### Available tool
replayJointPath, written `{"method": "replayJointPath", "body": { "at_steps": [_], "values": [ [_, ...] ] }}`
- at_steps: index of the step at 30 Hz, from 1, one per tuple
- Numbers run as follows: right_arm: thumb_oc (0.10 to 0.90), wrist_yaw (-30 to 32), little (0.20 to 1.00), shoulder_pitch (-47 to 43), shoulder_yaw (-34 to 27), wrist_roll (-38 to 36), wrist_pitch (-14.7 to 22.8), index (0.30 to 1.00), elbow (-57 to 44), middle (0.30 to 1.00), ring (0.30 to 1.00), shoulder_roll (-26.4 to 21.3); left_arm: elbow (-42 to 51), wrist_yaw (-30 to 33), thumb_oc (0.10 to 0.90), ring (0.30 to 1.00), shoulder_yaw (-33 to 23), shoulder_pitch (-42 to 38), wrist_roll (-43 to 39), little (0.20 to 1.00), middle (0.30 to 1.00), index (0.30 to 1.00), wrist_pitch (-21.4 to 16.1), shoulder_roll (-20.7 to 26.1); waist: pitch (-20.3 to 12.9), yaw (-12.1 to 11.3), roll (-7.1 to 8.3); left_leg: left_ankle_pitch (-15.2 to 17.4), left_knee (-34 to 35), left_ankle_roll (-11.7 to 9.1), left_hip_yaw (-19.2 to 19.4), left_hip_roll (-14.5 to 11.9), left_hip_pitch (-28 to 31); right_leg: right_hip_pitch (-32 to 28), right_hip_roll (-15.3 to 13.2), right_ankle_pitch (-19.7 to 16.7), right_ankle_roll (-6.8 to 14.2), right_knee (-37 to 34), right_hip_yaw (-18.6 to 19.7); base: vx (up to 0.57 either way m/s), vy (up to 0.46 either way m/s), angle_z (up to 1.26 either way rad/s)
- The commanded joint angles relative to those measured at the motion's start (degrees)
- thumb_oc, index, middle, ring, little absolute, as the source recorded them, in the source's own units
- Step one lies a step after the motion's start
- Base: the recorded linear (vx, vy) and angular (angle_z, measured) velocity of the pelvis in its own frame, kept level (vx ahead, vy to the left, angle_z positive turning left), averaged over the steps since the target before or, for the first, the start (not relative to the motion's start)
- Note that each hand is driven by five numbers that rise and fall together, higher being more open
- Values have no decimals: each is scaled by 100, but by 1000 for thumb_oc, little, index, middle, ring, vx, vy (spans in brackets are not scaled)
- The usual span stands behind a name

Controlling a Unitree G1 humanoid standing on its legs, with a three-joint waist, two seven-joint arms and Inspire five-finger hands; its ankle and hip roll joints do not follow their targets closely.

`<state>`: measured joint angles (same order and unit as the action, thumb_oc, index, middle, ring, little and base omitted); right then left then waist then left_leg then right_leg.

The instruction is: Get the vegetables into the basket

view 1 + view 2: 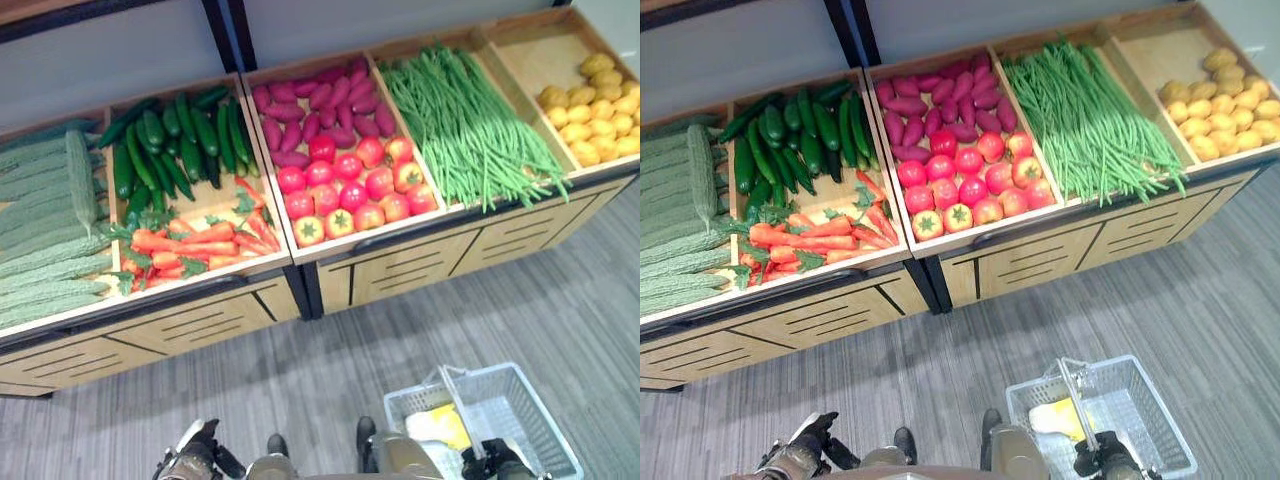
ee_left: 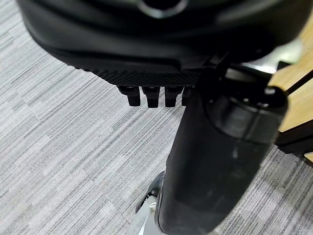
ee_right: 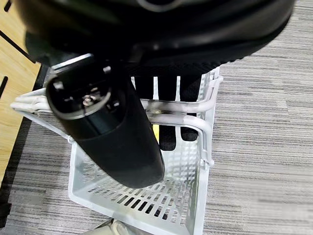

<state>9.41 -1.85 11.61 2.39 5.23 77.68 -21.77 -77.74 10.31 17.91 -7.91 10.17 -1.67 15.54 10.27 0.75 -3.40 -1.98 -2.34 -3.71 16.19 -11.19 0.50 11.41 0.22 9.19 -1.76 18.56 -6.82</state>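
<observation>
Left eye view: right hand (image 1: pixel 497 458) sits low at the bottom edge on the basket (image 1: pixel 540 400) handle (image 1: pixel 458 408). Right wrist view confirms it: fingers (image 3: pixel 172 98) curl round the white handles, thumb in front, basket hanging off the hand above the grey floor (image 1: pixel 560 300). Something yellow and white already lies in the basket (image 1: pixel 440 425); can't tell what.

Left hand (image 1: pixel 190 452) is at the lower left, holding nothing. Left wrist view shows its fingers (image 2: pixel 149 95) spread open, only the tips showing below the palm, floor behind them, nothing between them and the thumb.

Veg all sit in the wooden stand (image 1: pixel 400 265), well apart from both hands, ahead and above. From the robot's left: bitter gourds (image 1: pixel 50 230), cucumbers (image 1: pixel 175 145) with carrots (image 1: pixel 195 245) in front, purple sweet potatoes (image 1: pixel 320 105) with tomatoes (image 1: pixel 350 190) in front, long beans (image 1: pixel 465 125), lemons or small potatoes (image 1: pixel 595 110) at far right (can't tell which).

Key relation: the free left hand is nearest the carrot/cucumber bin, roughly straight ahead of it. Carrots lie crosswise to the reach, mostly left-right; cucumbers run more front-to-back. Judgement: left hand reaches forward and up with the grasp across the carrot's long axis, then carries rightward to the basket held on the right side. Right hand is tied up, so it's a one-hand pick.
</observation>
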Motion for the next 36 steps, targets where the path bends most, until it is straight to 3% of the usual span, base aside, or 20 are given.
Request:
{"method": "replayJointPath", "body": {
  "at_steps": [1, 2, 3, 5, 7, 9, 11, 12, 13, 18, 23, 28, 31, 36],
  "values": [
    [400, 260, 300, -72, 141, 30, 150, 300, 67, 300, 300, -79, -108, 249, 900, 1000, 57, -314, -68, 1000, 1000, 1000, -22, 101, 34, 74, 329, -250, -17, -384, -296, -275, -57, -426, -580, -643, 539, -760, 213, 35, -100, 12],
    [400, 274, 300, -64, 101, 32, 135, 300, 120, 300, 300, -163, 13, 373, 900, 1000, 173, -292, 142, 1000, 1000, 1000, 50, 140, 89, 57, 304, -208, -420, -376, -436, -207, -253, -453, -615, -567, 489, -691, 178, 34, -100, 20],
    [400, 274, 300, -64, 101, 32, 135, 300, 120, 300, 300, -163, 15, 372, 900, 1000, 173, -291, 142, 1000, 1000, 1000, 52, 141, 86, 66, 302, -201, -436, -376, -448, -208, -267, -451, -616, -565, 488, -689, 169, 14, -23, 27],
    [400, 365, 300, -98, -75, -67, 100, 300, 254, 300, 300, -316, 210, 432, 900, 1000, 384, -400, 117, 1000, 1000, 1000, -24, 61, 204, 10, 255, -279, -459, -320, -856, 23, -716, -512, -753, -551, 506, -703, 119, -8, 44, 25],
    [400, 393, 300, -93, -84, -37, 84, 300, 258, 300, 300, -335, 194, 441, 900, 1000, 414, -428, 127, 1000, 1000, 1000, -20, 42, 198, 35, 237, -332, -347, -297, -891, 19, -827, -508, -786, -548, 537, -708, 99, 69, 117, 49],
    [400, 416, 300, -122, -81, 16, 60, 300, 252, 300, 300, -388, 141, 471, 900, 1000, 556, -454, 243, 1000, 1000, 1000, -44, -41, 198, 16, 164, -697, 108, -317, -845, -158, -1070, -591, -804, -543, 615, -762, 178, 186, 228, 23],
    [400, 415, 300, -131, -91, 14, 67, 300, 219, 300, 300, -361, 76, 432, 900, 1000, 537, -422, 273, 1000, 1000, 1000, -44, -15, 164, 19, 178, -625, 171, -295, -748, -174, -980, -634, -831, -482, 668, -748, 274, 157, 198, -32],
    [400, 422, 300, -116, -90, 22, 67, 300, 225, 300, 300, -332, 54, 436, 900, 1000, 521, -394, 275, 1000, 1000, 1000, -43, -9, 143, 21, 200, -599, 167, -280, -715, -148, -947, -655, -874, -482, 695, -769, 311, 260, 422, -87],
    [400, 410, 300, -126, -83, -7, 60, 300, 241, 300, 300, -203, -28, 489, 900, 1000, 449, -405, 287, 1000, 1000, 1000, -60, 122, 113, 26, 390, -371, -4, -164, -489, 59, -954, -684, -1104, -707, 842, -995, 590, 197, 347, -71],
    [400, 394, 300, -180, 0, 53, 43, 300, 238, 300, 300, -87, -52, 513, 900, 1000, 402, -417, 299, 1000, 1000, 1000, -55, 203, 113, 3, 576, -99, -251, -49, -262, 212, -1044, -600, -1312, -966, 1004, -1160, 747, 72, 198, -50],
    [400, 361, 300, -263, 115, 70, 33, 300, 158, 300, 300, 101, -52, 553, 900, 1000, 264, -464, 237, 1000, 1000, 1000, -51, 397, 151, -18, 870, 152, -313, 172, 23, 443, -1038, -384, -1508, -1716, 1211, -1147, 966, 52, 184, -15],
    [400, 361, 300, -267, 134, 58, 0, 300, 162, 300, 300, 162, -26, 553, 900, 1000, 176, -444, 157, 1000, 1000, 1000, -61, 474, 121, -38, 940, 180, -76, 302, 117, 611, -827, -301, -1561, -2083, 1270, -930, 993, 45, 142, -10],
    [400, 365, 300, -262, 163, 42, -3, 300, 137, 300, 300, 216, -39, 526, 900, 1000, 122, -428, 102, 1000, 1000, 1000, -47, 503, 143, -53, 921, 246, 37, 384, 156, 682, -628, -247, -1532, -2060, 1231, -485, 945, 30, 135, -6],
    [400, 332, 300, -253, 225, 35, -4, 300, 137, 300, 300, 256, -73, 520, 900, 1000, 46, -437, 28, 1000, 1000, 1000, -52, 535, 112, -40, 947, 269, 151, 365, 212, 738, -424, -84, -1439, -2033, 1197, -732, 871, 55, 32, -5]
  ]
}}
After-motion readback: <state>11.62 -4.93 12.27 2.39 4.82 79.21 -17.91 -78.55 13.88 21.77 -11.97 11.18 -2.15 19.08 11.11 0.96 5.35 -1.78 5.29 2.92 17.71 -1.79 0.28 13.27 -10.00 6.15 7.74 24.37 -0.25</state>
